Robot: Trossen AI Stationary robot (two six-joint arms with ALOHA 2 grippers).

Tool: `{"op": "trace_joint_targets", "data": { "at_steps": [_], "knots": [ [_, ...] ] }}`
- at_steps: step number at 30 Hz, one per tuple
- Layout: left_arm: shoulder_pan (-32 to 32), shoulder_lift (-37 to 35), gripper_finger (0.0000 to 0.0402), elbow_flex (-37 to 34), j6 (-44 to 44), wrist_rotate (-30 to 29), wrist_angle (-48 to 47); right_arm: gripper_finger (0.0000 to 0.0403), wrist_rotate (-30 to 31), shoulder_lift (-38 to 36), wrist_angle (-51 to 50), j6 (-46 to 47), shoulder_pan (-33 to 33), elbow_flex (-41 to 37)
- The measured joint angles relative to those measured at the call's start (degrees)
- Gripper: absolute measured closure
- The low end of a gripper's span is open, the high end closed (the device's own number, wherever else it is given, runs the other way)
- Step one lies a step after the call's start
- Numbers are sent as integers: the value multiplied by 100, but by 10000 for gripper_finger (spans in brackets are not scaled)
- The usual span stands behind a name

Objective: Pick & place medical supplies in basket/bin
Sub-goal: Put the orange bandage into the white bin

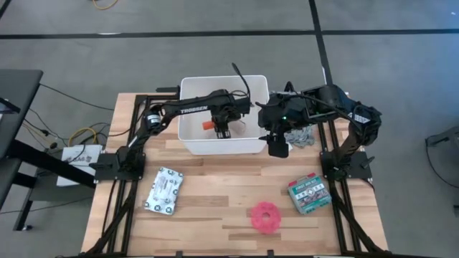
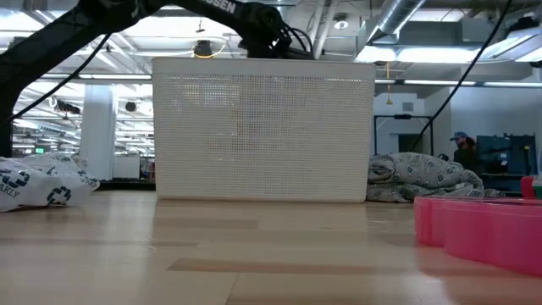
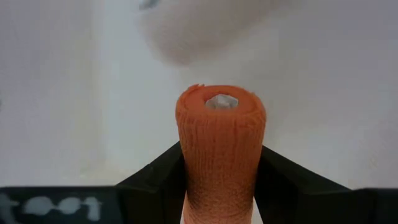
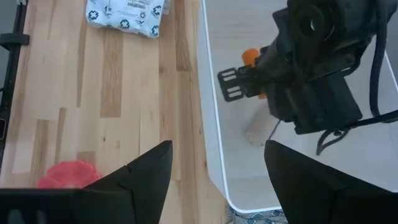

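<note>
My left gripper (image 1: 221,127) is inside the white tub (image 1: 188,140) and is shut on the orange cylinder (image 3: 221,149), which also shows in the high view (image 1: 207,124). My right gripper (image 4: 217,180) hovers open over the tub's near right corner (image 4: 214,155) and touches nothing. A beige roll (image 4: 257,132) lies on the tub floor. On the table lie the white packet with green print (image 1: 165,190), the green-white box (image 1: 308,193) and the pink tape roll (image 1: 265,216). My left gripper pinches the orange cylinder's side (image 3: 219,180) between its two fingers (image 3: 155,183). The fingers point nearly straight down. The cylinder lies across them, and its end with the white core (image 3: 221,101) sticks out beside the fingertips. Whether it touches the tub floor cannot be told.
The grey patterned cloth (image 1: 301,135) lies bunched at the tub's right side, under my right arm. In the low view the tub's wall (image 2: 262,127) hides its inside; the packet (image 2: 42,182), cloth (image 2: 423,178) and pink roll (image 2: 483,229) flank it. Bare wood lies along the near edge.
</note>
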Motion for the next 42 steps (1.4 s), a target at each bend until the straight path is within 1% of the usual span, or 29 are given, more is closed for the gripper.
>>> {"op": "trace_joint_targets", "data": {
  "at_steps": [1,2,3,5,6,7,9,11,16,18,20,22,23,27,31,32,33,36,37,38,39,42],
  "knots": [
    [-33,-2,258,5,21,112,-20,154,-8,0,0,10,0,0],
    [-79,-2,258,6,-3,77,-39,154,-18,0,0,10,0,0],
    [-126,-2,258,6,-67,-112,-41,154,-20,0,2,10,0,0],
    [-208,-29,258,4,-152,-695,-96,154,-37,0,0,12,15,0],
    [-236,-49,258,8,-142,-827,-113,154,-37,0,0,14,15,0],
    [-256,-58,258,14,-71,-812,-176,154,-39,0,0,23,17,0],
    [-312,-55,258,12,65,-541,-324,154,-45,0,0,76,17,0],
    [-412,-52,258,8,97,-548,-381,154,-44,0,0,117,15,0],
    [-543,-52,258,8,339,-1261,-494,154,-44,2,0,121,15,0],
    [-546,-52,258,8,324,-1403,-472,154,-44,2,0,155,17,0],
    [-533,-52,258,8,274,-1170,-460,154,-44,2,0,205,16,0],
    [-515,-52,258,8,300,-654,-456,154,-44,2,0,255,15,0],
    [-515,-52,258,8,299,-489,-428,154,-44,2,0,284,17,0],
    [-517,-50,258,6,260,-509,-71,154,-52,2,0,318,17,0],
    [-512,-50,258,6,185,-297,-10,154,-61,2,0,318,17,0],
    [-540,-50,258,6,134,-374,6,154,-61,2,0,316,17,0],
    [-578,-50,258,6,73,-593,-7,154,-61,2,0,313,17,0],
    [-747,-50,258,6,12,-1743,-290,154,-60,2,1,213,17,0],
    [-780,-50,258,6,48,-2042,-467,154,-60,2,0,176,17,0],
    [-808,-50,258,6,48,-2203,-656,154,-60,2,1,161,17,0],
    [-814,-50,258,6,-8,-2199,-792,154,-59,2,0,163,17,0],
    [-795,-50,259,6,-192,-1619,-798,154,-57,2,0,114,17,0]
  ]
}}
